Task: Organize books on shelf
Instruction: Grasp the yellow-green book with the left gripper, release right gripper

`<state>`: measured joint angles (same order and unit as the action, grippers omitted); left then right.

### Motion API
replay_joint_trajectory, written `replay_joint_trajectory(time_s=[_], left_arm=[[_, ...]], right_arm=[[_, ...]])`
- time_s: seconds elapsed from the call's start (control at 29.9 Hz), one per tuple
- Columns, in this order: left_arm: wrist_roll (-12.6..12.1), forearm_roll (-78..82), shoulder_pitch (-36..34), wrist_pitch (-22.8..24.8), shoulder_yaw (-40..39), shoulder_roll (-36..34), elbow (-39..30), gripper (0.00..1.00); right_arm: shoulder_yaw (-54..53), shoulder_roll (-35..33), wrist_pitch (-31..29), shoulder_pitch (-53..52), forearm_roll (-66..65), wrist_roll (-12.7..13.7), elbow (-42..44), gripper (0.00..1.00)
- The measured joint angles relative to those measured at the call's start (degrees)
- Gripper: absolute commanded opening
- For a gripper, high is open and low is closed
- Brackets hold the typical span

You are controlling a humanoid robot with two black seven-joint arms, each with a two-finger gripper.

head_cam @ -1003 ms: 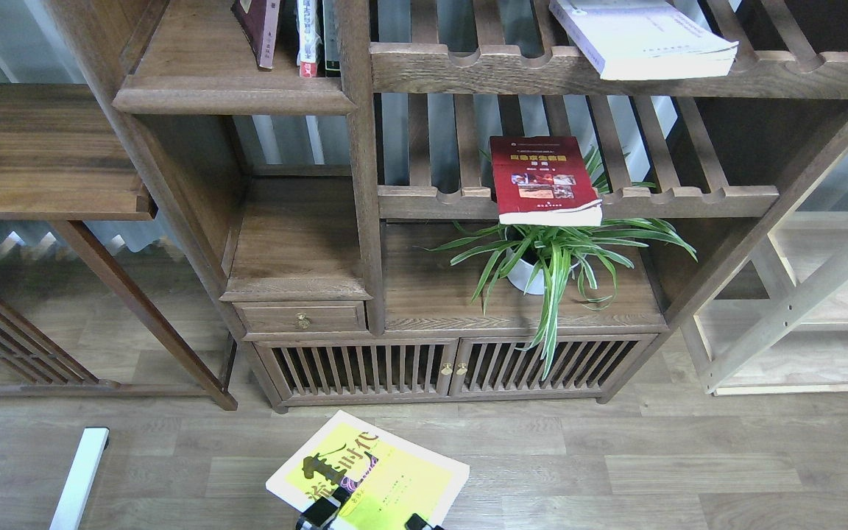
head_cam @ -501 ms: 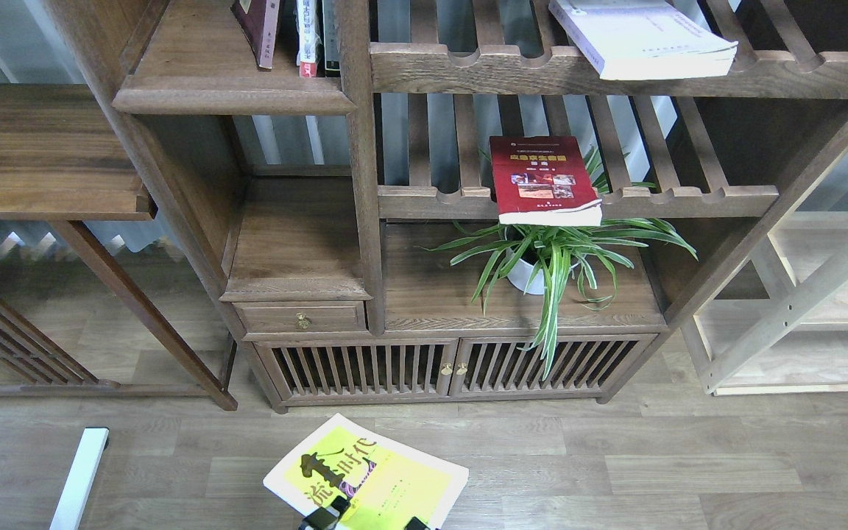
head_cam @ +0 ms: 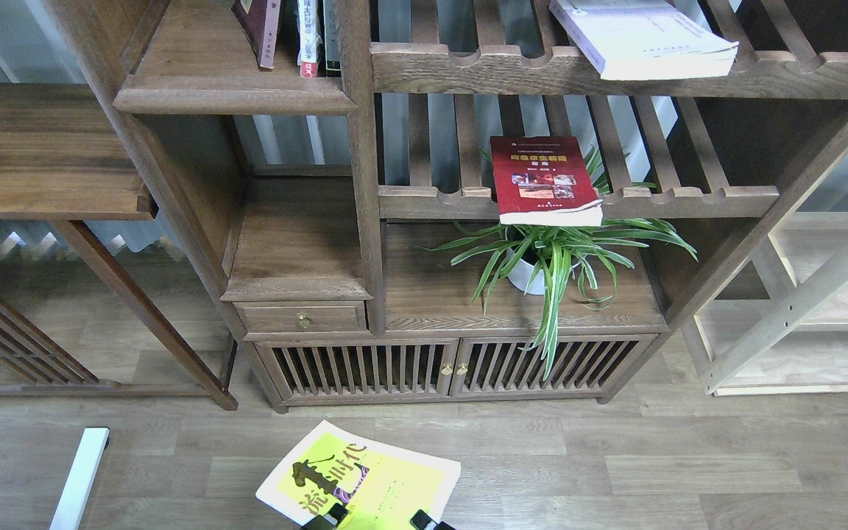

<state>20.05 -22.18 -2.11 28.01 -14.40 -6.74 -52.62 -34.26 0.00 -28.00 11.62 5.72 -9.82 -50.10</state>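
Jaws: two dark finger tips (head_cam: 376, 520) show at the near edge, set apart on the near edge of the yellow-green book (head_cam: 359, 475); they appear closed on it, one tip on the cover and one beside it. Which arm or arms they belong to cannot be told.
Recent change: over the last second the yellow-green book has slid toward the near edge and swung slightly, its left corner dropping and its far right corner drawing back; the tips have sunk lower in the view.
Meaning for the task: the book looks to be carried, held low over the floor (head_cam: 652, 464), and is being reoriented, not yet raised toward the shelf (head_cam: 232, 94).
Yellow-green book, writing: large dark Chinese characters on the cover, seen at an angle; a smaller line beneath is too small to read.
Dark red book (head_cam: 544, 180): lies flat on the middle slatted rack (head_cam: 682, 200), its near end overhanging the rail above the potted plant (head_cam: 553, 258); yellow title characters and small photos, unreadable.
White book (head_cam: 641, 37): lies flat on the upper slatted rack, far right; no legible print.
Shelf: solid board at far left, already bearing upright books (head_cam: 288, 29); spine text illegible.
Unchanged: both rack books and the plant.
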Motion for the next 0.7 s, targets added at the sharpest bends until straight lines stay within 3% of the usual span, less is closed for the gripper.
replay_joint_trajectory(time_s=[0.17, 0.3, 0.5, 0.7], left_arm=[[0.10, -0.34, 0.28, 0.00, -0.37, -0.18, 0.00, 0.06], [0.61, -0.56, 0.99, -0.02, -0.82, -0.21, 0.06, 0.06], [1.35, -0.59, 3.51, -0.05, -2.24, -1.30, 0.08, 0.06], [1.40, -0.60, 4.22, -0.05, -3.51, -1.71, 0.11, 0.05]], right_arm=[[-0.08, 0.00, 0.00, 0.15, -0.09, 0.22, 0.00, 0.50], [-0.42, 0.00, 0.00, 0.14, -0.43, 0.54, 0.23, 0.68], [-0.55, 0.00, 0.00, -1.06, -0.70, 0.57, 1.01, 0.77], [-0.93, -0.01, -0.01, -1.95, -0.72, 0.42, 2.96, 0.77]])
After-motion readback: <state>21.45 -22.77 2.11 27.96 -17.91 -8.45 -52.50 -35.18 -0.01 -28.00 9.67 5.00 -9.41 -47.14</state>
